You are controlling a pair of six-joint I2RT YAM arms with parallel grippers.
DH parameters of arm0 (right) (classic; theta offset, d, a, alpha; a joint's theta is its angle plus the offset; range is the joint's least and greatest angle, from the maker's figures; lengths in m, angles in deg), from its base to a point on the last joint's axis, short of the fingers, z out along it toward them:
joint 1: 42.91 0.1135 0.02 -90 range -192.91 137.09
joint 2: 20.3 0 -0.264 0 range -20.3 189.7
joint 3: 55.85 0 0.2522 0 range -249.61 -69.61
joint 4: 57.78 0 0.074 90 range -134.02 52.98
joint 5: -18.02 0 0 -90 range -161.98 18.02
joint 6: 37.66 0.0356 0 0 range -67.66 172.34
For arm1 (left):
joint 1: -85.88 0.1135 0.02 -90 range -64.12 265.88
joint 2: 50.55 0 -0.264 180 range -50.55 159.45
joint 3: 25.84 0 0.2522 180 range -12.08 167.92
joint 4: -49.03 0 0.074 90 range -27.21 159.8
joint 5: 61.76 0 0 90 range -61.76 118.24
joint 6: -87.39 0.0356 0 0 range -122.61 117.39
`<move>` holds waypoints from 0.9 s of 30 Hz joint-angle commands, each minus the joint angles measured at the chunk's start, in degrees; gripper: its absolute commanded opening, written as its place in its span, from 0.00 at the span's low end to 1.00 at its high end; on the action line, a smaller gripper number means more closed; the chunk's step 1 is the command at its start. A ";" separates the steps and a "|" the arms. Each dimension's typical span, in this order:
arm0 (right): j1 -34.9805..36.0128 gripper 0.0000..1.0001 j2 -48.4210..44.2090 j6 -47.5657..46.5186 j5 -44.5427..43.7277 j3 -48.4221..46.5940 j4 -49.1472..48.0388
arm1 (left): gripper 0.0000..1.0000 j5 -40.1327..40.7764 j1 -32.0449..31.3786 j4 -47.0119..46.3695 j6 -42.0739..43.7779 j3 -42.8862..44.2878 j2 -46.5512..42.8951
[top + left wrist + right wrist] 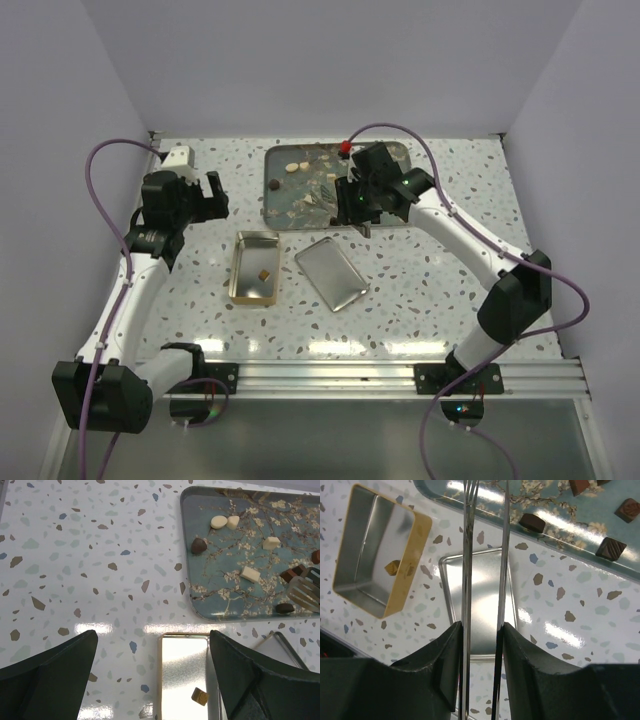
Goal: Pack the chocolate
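Several chocolate pieces lie on the teal blossom-print tray (272,205): cream ones (218,522) and dark ones (199,545), (532,522). One tan piece (200,696) lies inside the open gold tin (240,265), and the right wrist view shows it as a tan piece (393,567) too. My right gripper (358,205) holds metal tongs (467,555), whose slotted tips (304,592) hang over the tray's near edge beside dark pieces. My left gripper (152,635) hangs open above the table just left of the tray, with nothing between its fingers.
The tin's silver lid (332,273) lies flat on the speckled tabletop to the right of the tin, under the tongs in the right wrist view. A small red part (345,148) sits on my right gripper's wrist. Pale walls close in the back and both sides.
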 commanded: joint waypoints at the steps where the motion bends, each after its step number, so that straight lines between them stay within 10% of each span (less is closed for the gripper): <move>1: -0.26 0.40 -1.01 -2.03 -0.61 1.17 -3.05 | 1.00 -0.85 0.46 -1.14 -0.78 1.33 -0.04; 27: -3.69 0.51 16.04 -4.40 4.13 -5.16 -8.77 | 1.00 0.64 0.46 0.53 0.80 2.30 0.14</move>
